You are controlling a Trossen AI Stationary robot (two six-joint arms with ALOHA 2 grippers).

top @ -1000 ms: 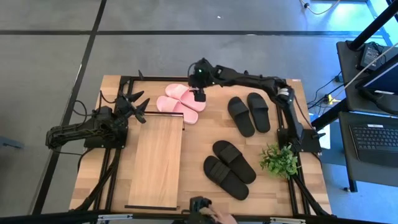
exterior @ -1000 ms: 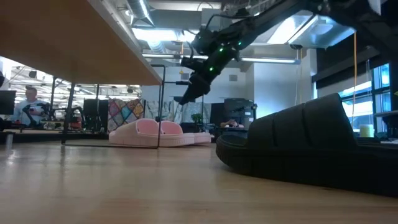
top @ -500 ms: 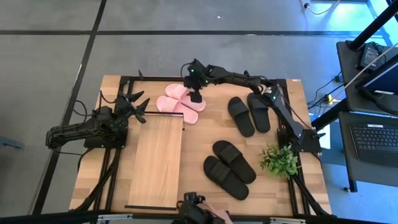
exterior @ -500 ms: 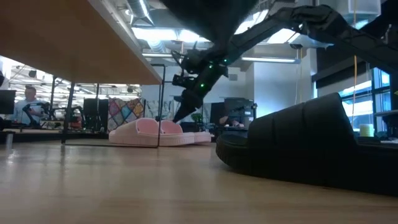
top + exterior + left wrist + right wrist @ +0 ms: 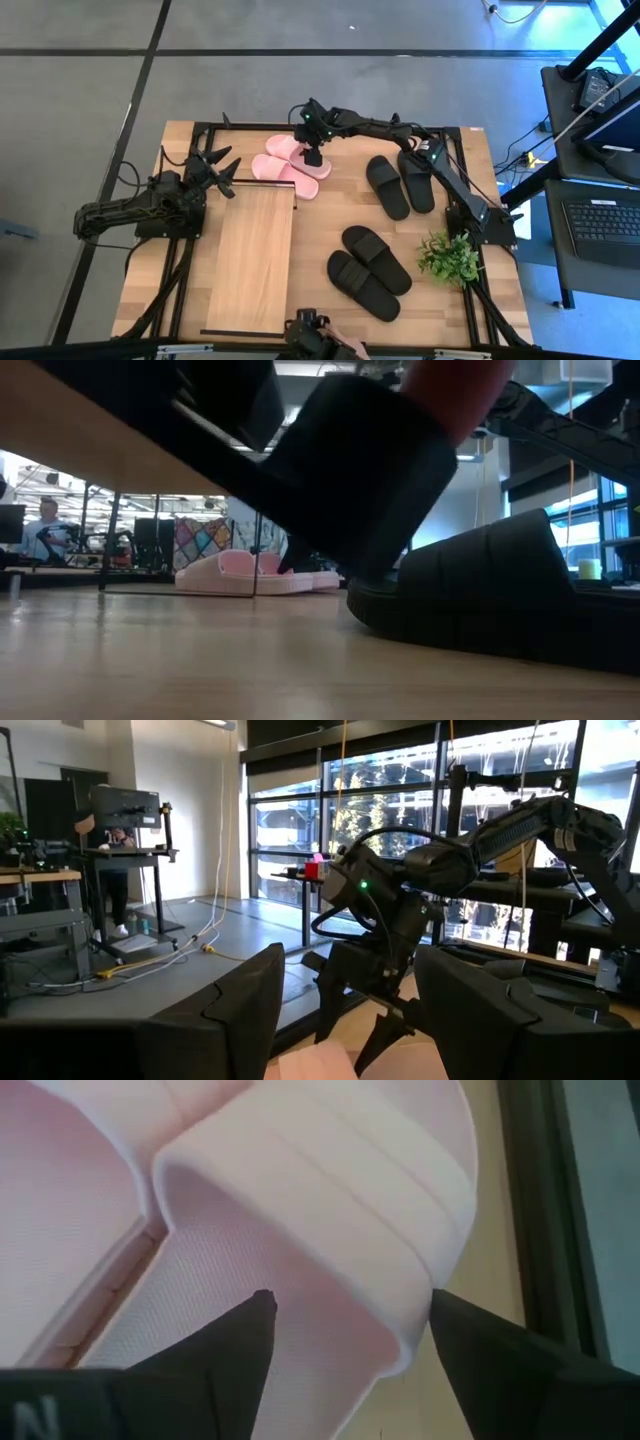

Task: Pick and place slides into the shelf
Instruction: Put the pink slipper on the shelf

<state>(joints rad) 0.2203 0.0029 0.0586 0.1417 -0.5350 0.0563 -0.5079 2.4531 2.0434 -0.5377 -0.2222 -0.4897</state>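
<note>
Two pale pink slides [image 5: 287, 165] lie side by side on their soles at the table's far side, also in the low view [image 5: 240, 572]. My right gripper [image 5: 313, 154] is open and hangs low over the farther pink slide. In the right wrist view [image 5: 350, 1302] one fingertip [image 5: 258, 1308] is over the footbed and the other [image 5: 442, 1306] is beside the strap [image 5: 330, 1200]. Whether either touches, I cannot tell. The shelf's plank top [image 5: 250, 255] lies left of centre. My left gripper [image 5: 222, 170] waits open at the shelf's far left corner.
Two black pairs lie on the table, one far right [image 5: 400, 180] and one near centre [image 5: 368, 270]. A small green plant [image 5: 450, 255] stands at the right edge. A person's hand with a dark object [image 5: 340, 470] blocks much of the low view.
My right gripper has come down toward the pink slides and moved slightly toward the table's left. A person's hand holding a dark object has moved in front of the low camera.
</note>
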